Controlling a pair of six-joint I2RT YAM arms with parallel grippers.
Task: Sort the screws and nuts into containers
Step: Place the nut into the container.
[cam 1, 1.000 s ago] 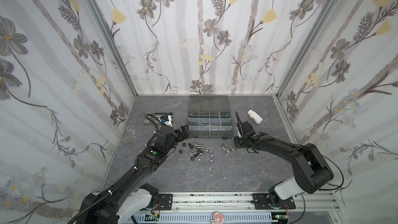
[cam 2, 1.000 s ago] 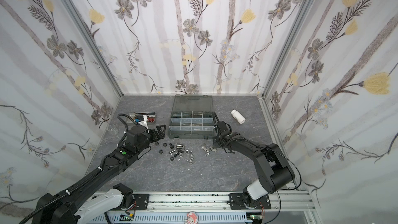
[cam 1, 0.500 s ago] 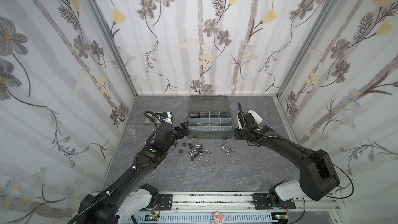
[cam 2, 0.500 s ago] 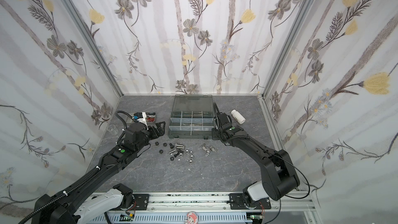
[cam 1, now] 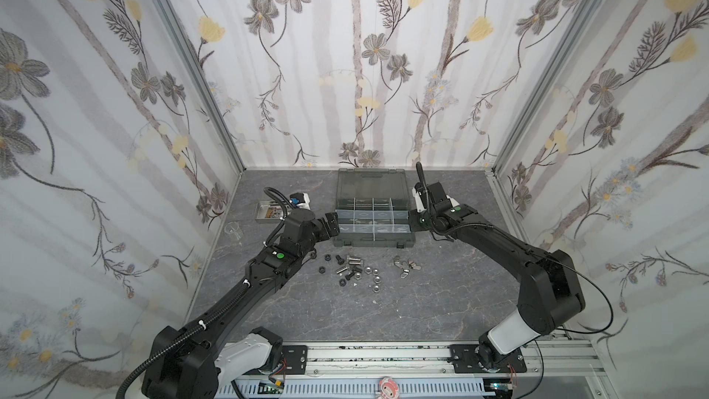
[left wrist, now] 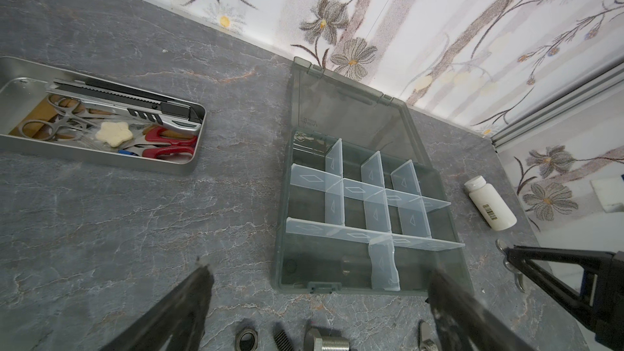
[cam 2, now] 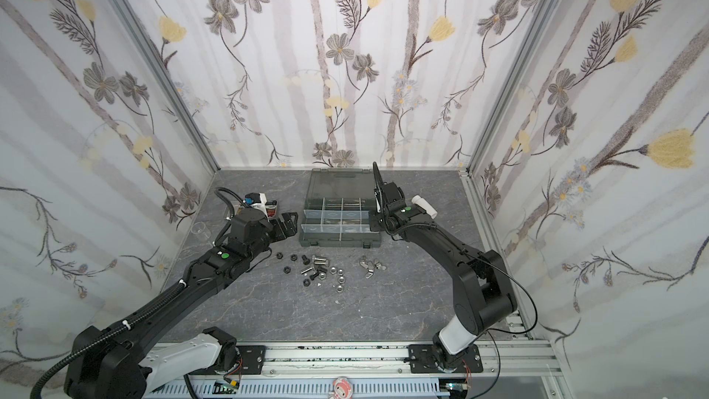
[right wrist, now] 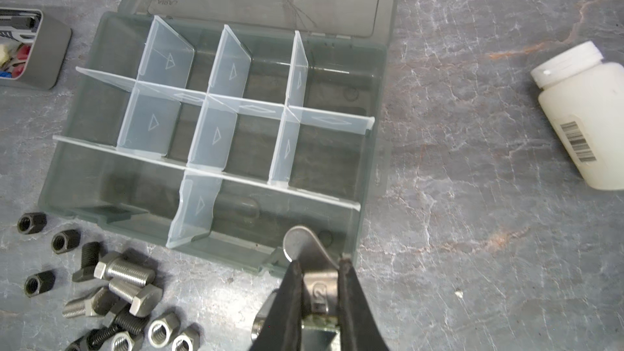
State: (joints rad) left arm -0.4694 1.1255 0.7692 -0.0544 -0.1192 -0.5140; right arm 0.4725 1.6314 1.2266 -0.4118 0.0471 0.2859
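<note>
The dark grey organizer box (cam 1: 374,239) lies open, and the containers I can see into look empty. In the right wrist view my right gripper (right wrist: 320,261) is shut on a silver wing nut (right wrist: 300,241), which hangs over the box's (right wrist: 374,150) front right corner. Both top views place this gripper (cam 1: 412,220) (cam 2: 374,220) at the box's right side. My left gripper (cam 1: 332,224) (left wrist: 319,270) stands open and empty by the box's left front corner. Loose screws and nuts (cam 1: 353,270) (cam 2: 318,268) lie in front of the box, with three wing nuts (cam 1: 406,264) to their right.
A steel tray (left wrist: 101,160) with scissors and a knife sits at the back left. A white bottle (right wrist: 587,123) (cam 2: 424,205) lies right of the box, behind my right arm. A small clear cup (cam 1: 233,230) stands near the left wall.
My right gripper has lifted from the wing nuts on the table and moved back to the box's front right corner, carrying one wing nut. The left arm has hardly moved.
</note>
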